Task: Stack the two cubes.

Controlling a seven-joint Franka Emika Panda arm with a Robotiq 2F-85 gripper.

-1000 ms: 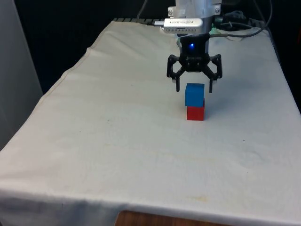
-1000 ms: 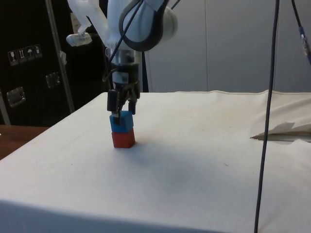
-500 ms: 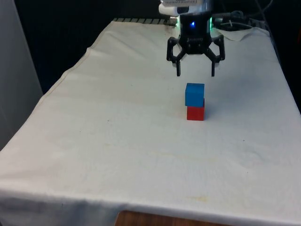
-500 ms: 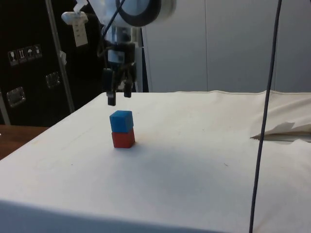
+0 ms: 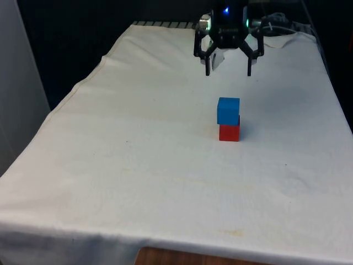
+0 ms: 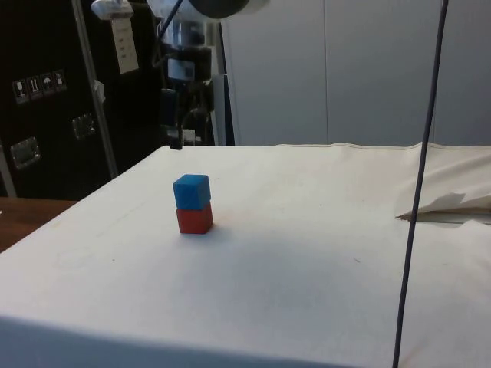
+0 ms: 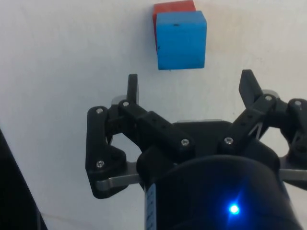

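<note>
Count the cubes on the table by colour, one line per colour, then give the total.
Blue cube: 1
Red cube: 1
Total: 2

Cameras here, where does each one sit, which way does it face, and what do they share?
Front view: across the table toward the robot; the gripper, jaws open, hangs above the blue cube stacked on the red cube.
Side view: from the table's side, dark cabinets behind; the gripper and part of the arm show.
Wrist view: looks down past the jaws at the white cloth.
All three share the stack.
</note>
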